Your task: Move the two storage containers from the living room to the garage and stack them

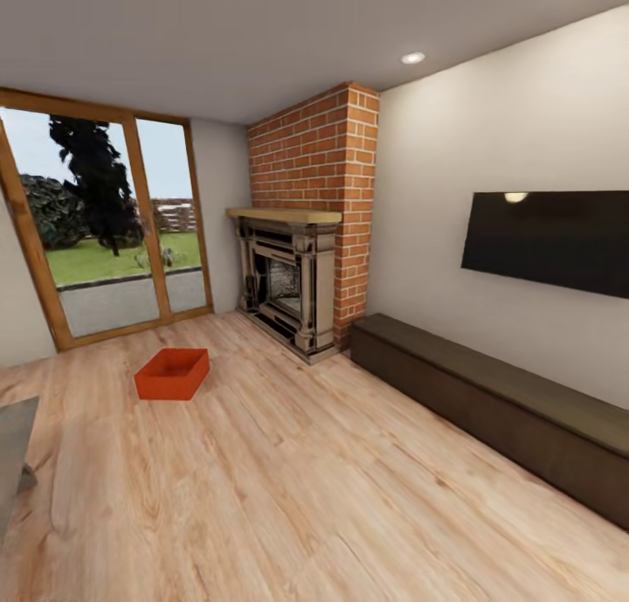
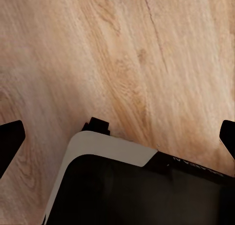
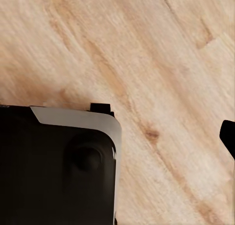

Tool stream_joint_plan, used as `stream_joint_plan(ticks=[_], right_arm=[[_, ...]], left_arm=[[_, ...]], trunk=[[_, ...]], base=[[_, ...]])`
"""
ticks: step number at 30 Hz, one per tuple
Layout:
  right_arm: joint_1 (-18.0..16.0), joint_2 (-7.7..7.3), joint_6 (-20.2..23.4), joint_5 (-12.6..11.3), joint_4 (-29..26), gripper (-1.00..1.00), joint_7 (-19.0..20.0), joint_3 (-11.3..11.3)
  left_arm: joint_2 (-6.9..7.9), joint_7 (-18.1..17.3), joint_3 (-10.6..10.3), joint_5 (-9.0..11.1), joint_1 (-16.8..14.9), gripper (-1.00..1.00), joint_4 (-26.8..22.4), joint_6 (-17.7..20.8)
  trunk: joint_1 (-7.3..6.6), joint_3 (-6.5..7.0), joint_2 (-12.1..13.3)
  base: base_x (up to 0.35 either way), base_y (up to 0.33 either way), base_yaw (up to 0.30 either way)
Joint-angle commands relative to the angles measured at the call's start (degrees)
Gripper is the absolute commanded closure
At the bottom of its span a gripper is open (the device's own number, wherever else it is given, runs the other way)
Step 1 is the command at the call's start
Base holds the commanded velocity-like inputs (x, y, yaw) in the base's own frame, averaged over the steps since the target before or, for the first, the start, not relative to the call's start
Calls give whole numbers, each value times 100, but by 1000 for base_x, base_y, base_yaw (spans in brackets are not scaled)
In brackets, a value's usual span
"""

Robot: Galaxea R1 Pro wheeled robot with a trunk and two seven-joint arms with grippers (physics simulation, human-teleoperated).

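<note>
Head view: living rm w/ light wood plank floor [image 1: 288, 488], grain and knots plain, boards running diagonally. One orange-red rectangular open-top bin [image 1: 172, 374], thin plain walls, empty inside, sits flat on the planks near the glass doors [image 1: 105, 226] and well apart from everything else. Doors have a warm wood frame; grass, dark tree and grey paving seen through the panes. Red brick fireplace column [image 1: 319, 174] w/ pale mortar lines stands in the corner; a light wooden mantel shelf [image 1: 284, 215] tops a carved dark-and-cream surround w/ black firebox. Flat black wall-mounted TV [image 1: 550, 239], glossy, catches a ceiling-light reflection. Below it a long low dark brown bench [image 1: 507, 410], matte, boxy, runs along the plain white wall, its far end just beside the brick. Round recessed lights in the ceiling. Grey slab edge at the head view's lower left, can't tell what it is.

Left wrist view: left gripper [image 2: 120, 137] w/ dark fingertips [image 2: 10, 137] at both picture edges, spread wide, nothing between them. It hangs over wood planks and the robot's black base w/ pale grey rounded rim [image 2: 107, 149].

Right wrist view: right gripper [image 3: 117, 132] — one dark fingertip [image 3: 228, 134] at the picture edge, the other out of frame; how far apart, can't tell. Same black base w/ grey rim and wood floor below it.
</note>
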Motion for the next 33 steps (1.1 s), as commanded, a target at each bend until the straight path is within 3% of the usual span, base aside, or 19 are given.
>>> stream_joint_plan(ticks=[1, 16, 33], right_arm=[[-5, 2, -25, -40, 13, -100, -4, 50], [-5, 1, -34, -40, 13, -100, -2, 49], [-5, -7, -29, 35, 13, -100, 53, 139]], left_arm=[[-1, 12, -23, 28, -5, -100, 4, -14], [-1, 12, -23, 28, -5, -100, 4, -21], [-1, 12, -23, 28, -5, -100, 4, -28]], trunk=[[4, -8, -4], [4, -8, -4], [4, -8, -4]], base=[[327, 0, 300], [327, 0, 292], [327, 0, 22]])
